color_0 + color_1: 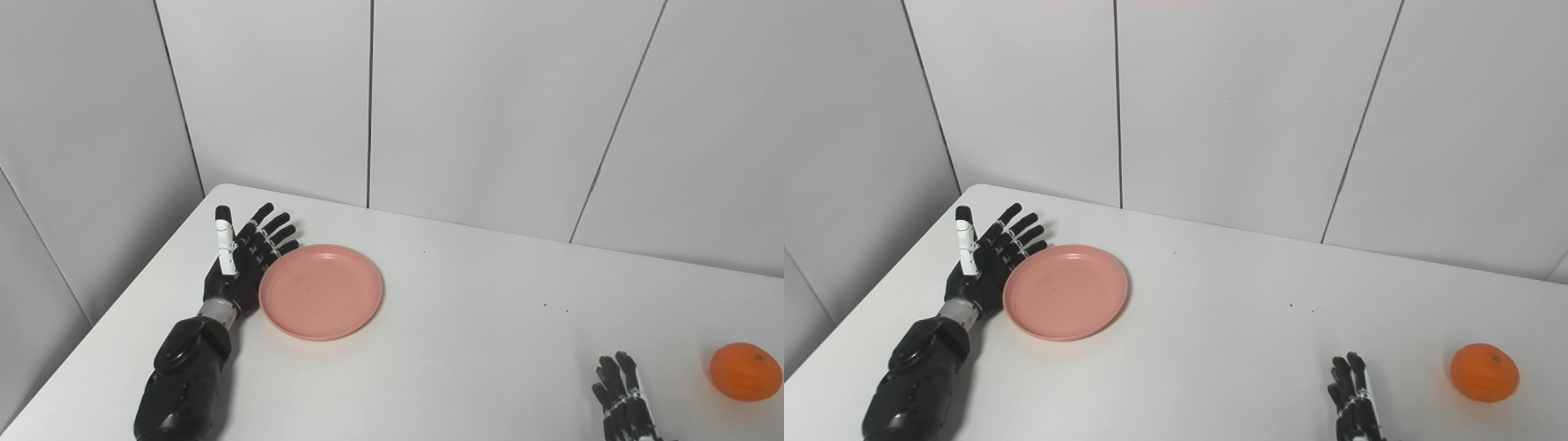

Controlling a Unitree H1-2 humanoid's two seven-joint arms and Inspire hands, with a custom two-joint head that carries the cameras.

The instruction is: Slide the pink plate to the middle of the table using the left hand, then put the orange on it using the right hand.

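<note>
Left hand (242, 263) stands edge-on to the table with fingers spread and nothing held, its palm right against the left rim of the pink plate (320, 291); whether skin actually touches the rim is hard to tell from this angle. That plate lies flat on the white table (465, 343), well left of the middle. Right hand (1353, 401) shows only its fingers at the bottom edge, apart and empty, near the orange (1484, 372) but not touching it; the fruit rests far to the right.

Risks, as I judge them: a push landing high on the shallow rim could tip the plate or let the palm ride over it. An off-centre push would spin the plate away instead of sliding it straight. Later, a round orange nudged by fingertips may roll toward the table's right edge.
</note>
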